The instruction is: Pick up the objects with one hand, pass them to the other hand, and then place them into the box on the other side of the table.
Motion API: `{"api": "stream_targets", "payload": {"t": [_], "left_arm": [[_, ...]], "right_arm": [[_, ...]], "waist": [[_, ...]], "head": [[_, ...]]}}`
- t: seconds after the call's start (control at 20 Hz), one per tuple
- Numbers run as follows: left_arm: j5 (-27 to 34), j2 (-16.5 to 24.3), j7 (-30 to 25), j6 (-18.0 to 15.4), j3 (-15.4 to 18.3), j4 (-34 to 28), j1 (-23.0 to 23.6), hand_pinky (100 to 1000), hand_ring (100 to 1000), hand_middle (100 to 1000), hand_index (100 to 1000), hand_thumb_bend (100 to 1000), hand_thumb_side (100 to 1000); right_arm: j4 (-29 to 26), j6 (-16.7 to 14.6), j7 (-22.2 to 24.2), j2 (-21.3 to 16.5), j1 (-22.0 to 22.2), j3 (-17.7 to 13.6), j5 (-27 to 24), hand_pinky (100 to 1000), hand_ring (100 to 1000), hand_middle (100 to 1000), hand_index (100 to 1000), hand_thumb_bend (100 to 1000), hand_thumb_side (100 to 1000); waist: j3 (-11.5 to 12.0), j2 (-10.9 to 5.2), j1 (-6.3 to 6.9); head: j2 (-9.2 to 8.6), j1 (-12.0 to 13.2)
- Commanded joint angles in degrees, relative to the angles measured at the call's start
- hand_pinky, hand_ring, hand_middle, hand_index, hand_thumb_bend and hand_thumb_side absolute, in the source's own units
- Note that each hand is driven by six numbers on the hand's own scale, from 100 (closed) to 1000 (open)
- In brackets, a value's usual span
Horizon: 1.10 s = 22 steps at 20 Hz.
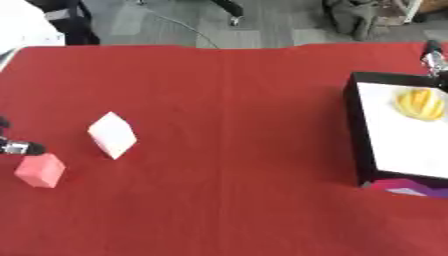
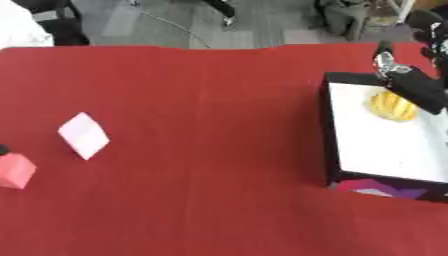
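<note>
A yellow ridged object [image 2: 393,106] lies inside the black-walled box [image 2: 327,130] with a white floor, at the table's right side. My right hand [image 2: 411,87] hovers at the box's far corner, just above and beside the yellow object, with its fingers stretched out and nothing in them. A pale pink block [image 1: 112,135] stands tilted on the red cloth at the left. Beside it, a salmon-pink cube [image 1: 39,170] sits near the left edge. Only a small part of my left hand [image 1: 17,147] shows at the left edge, just above the cube.
A purple and magenta printed flap [image 1: 402,188] sticks out at the box's near end. Beyond the table's far edge are grey floor, chair legs, a cable and a bag. The red cloth [image 1: 227,150] covers the whole table.
</note>
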Motion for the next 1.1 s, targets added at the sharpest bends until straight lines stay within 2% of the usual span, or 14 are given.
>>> {"api": "stream_targets", "payload": {"t": [0.05,0.25,0.5,1.1], "left_arm": [[-2.4,2.8,-11.5,10.0,0.1,1.1,0.0,923,891,803,869,782,472],[-2.2,2.5,-12.4,10.5,-0.2,1.9,0.2,921,891,802,869,800,492],[-1.2,2.1,-13.1,11.0,-2.2,3.4,0.2,916,890,798,859,841,529],[-3.4,0.7,-14.0,12.0,-5.6,6.3,0.2,885,847,740,796,788,588]], "right_arm": [[-0.7,0.0,-0.1,-1.7,-0.3,-0.3,0.3,1000,1000,949,997,100,444],[-0.5,0.1,0.0,-1.6,-0.2,-0.2,0.3,1000,1000,946,996,100,442],[-0.5,0.2,0.1,-1.5,-0.2,0.0,0.5,1000,1000,944,995,100,434],[-0.3,0.6,0.1,-1.1,0.2,0.2,0.6,1000,1000,938,995,100,441]], "waist": [[0.0,-1.16,0.18],[0.1,-1.22,0.19],[0.0,-1.23,0.23],[-0.3,-1.12,0.78]], "head": [[0.09,0.1],[0.22,-0.1],[0.52,0.2],[0.82,0.6]]}}
